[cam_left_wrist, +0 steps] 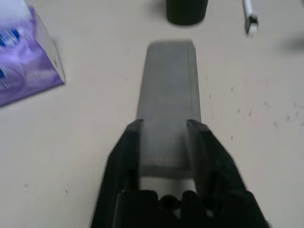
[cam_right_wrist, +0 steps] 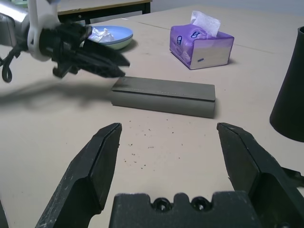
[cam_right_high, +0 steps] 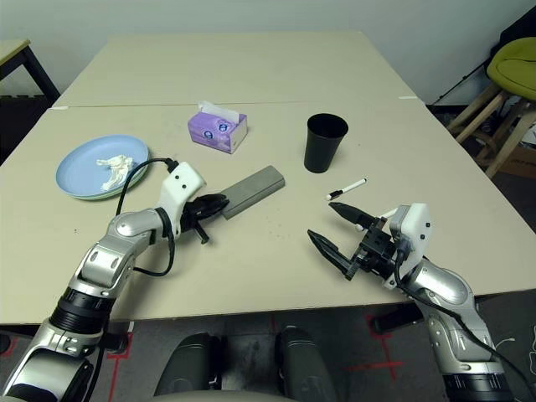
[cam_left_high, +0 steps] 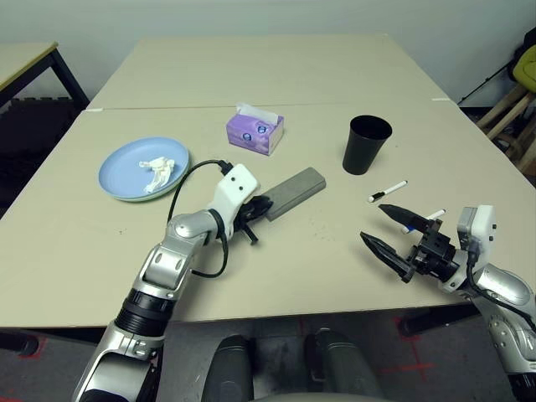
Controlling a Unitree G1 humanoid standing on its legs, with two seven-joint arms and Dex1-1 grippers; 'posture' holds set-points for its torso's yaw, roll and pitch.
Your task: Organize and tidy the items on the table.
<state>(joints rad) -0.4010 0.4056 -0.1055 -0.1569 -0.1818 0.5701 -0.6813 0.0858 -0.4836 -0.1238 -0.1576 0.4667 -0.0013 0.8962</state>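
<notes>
Your left gripper (cam_left_high: 262,205) sits at the near end of the grey glasses case (cam_left_high: 295,192). In the left wrist view its fingers (cam_left_wrist: 124,156) stand parted, one on each long side of the case; they look close against its edges, but you cannot tell from these pictures whether they press it or merely flank it. In the right wrist view the same fingertips hang just above the case's end, and the case lies flat on the table (cam_left_high: 251,75).

Your right gripper (cam_left_high: 402,232) hovers over the near right part of the table with its jaws spread wide and nothing between them.

Taking the table's middle as the clock's centre, with twelve o'clock at the far edge: the case lies close to the centre, its long axis running from about seven to one o'clock. The black cup (cam_left_high: 367,144) stands upright at about two o'clock. One white-and-black pen (cam_left_high: 388,192) lies at about three o'clock, just beyond your right gripper; a second pen (cam_left_high: 423,221) lies close under that gripper's far finger. The blue plate (cam_left_high: 144,168), on a green one, sits at nine o'clock holding the crumpled tissue (cam_left_high: 157,172).

The purple tissue box (cam_left_high: 254,131) at eleven o'clock carries a blue-and-white label, too small to read.
</notes>
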